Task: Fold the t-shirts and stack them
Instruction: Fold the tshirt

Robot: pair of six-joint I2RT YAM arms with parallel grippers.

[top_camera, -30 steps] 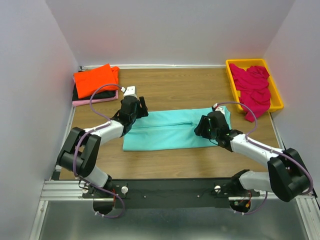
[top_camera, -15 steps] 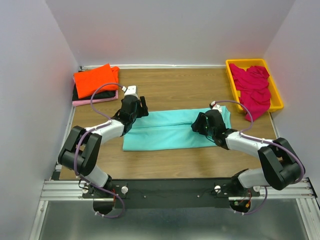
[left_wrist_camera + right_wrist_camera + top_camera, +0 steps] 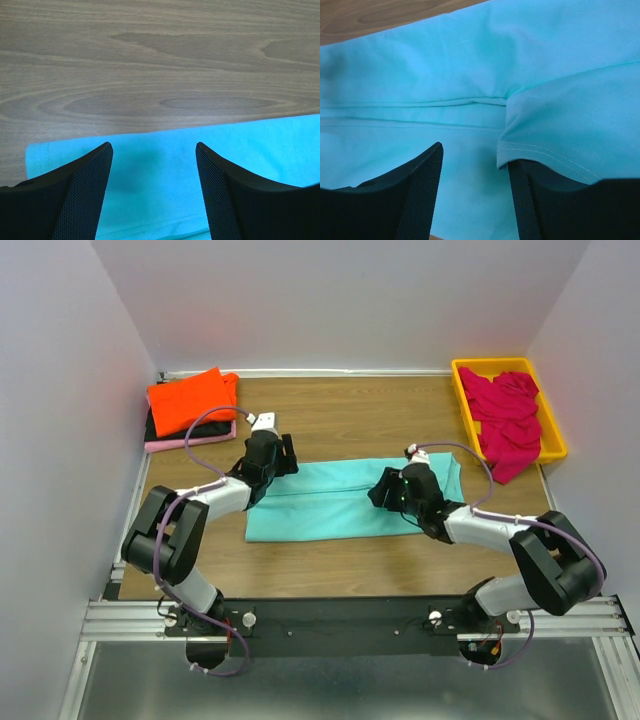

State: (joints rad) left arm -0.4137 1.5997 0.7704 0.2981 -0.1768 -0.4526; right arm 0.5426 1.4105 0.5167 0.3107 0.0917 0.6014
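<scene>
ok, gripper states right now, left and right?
Left gripper: jaws open, holding nothing, at the edge of the turquoise t-shirt.
Right gripper: jaws open, nothing gripped, low over the same shirt.

Black t-shirt (image 3: 152,426), pink t-shirt (image 3: 190,441) mostly beneath orange-red t-shirt (image 3: 190,400)

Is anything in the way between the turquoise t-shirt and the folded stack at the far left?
Nothing on the table: bare wooden table separates the turquoise t-shirt from the stack topped by the orange-red t-shirt.
</scene>
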